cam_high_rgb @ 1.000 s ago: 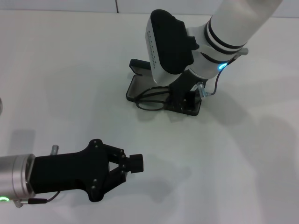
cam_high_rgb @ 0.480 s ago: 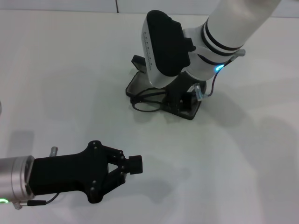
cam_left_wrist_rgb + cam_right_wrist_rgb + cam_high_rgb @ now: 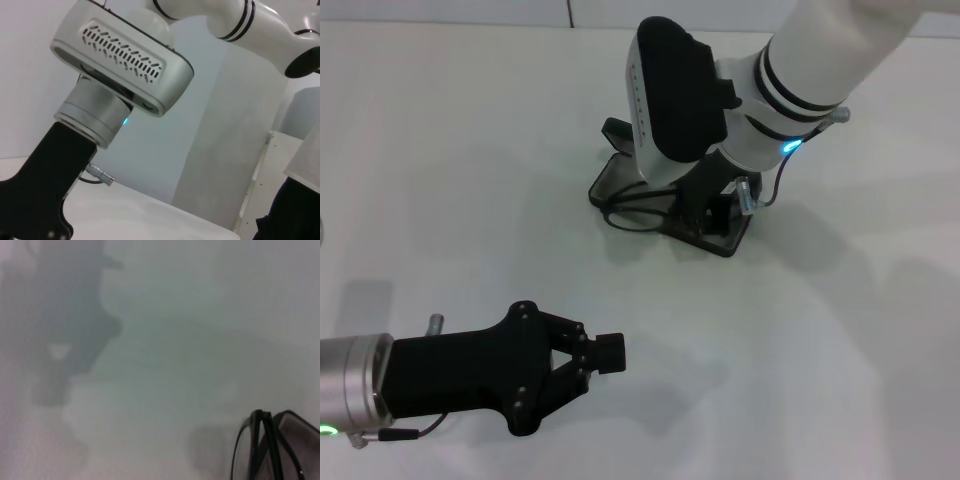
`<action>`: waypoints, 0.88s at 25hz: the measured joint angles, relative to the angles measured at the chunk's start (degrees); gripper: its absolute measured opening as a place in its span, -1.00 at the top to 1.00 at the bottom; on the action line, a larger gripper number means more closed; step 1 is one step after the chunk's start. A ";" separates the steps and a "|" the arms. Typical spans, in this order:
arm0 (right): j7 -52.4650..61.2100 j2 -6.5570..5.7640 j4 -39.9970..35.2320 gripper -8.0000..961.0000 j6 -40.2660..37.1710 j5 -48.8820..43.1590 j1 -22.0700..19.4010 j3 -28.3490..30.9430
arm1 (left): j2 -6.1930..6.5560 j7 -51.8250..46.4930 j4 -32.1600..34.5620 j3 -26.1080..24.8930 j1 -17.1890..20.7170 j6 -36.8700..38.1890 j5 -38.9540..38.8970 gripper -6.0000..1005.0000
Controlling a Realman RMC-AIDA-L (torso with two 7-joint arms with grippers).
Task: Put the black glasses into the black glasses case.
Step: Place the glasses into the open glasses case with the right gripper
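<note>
The black glasses case (image 3: 609, 183) lies open on the white table at the far centre, grey lining up, its lid (image 3: 616, 131) standing behind. My right gripper (image 3: 708, 215) reaches down into the case's right part and is shut on the black glasses (image 3: 637, 212). They lie low over the case, with one lens rim past its front left edge. The right wrist view shows the folded glasses (image 3: 264, 450) close at the picture's edge. My left gripper (image 3: 609, 350) is shut and empty, parked near the table's front left.
The white table (image 3: 840, 340) bears nothing else in view. The right arm's white wrist housing (image 3: 665, 95) hangs over the case and hides its middle; it also shows in the left wrist view (image 3: 125, 60).
My right gripper has risen slightly with the glasses. The case has turned a little with it. The left arm has not moved.
</note>
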 joint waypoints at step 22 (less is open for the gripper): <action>7.22 0.00 -3.44 0.85 -1.00 -3.49 -4.10 9.14 | -0.18 0.00 0.00 0.00 -0.49 -0.01 -0.05 0.89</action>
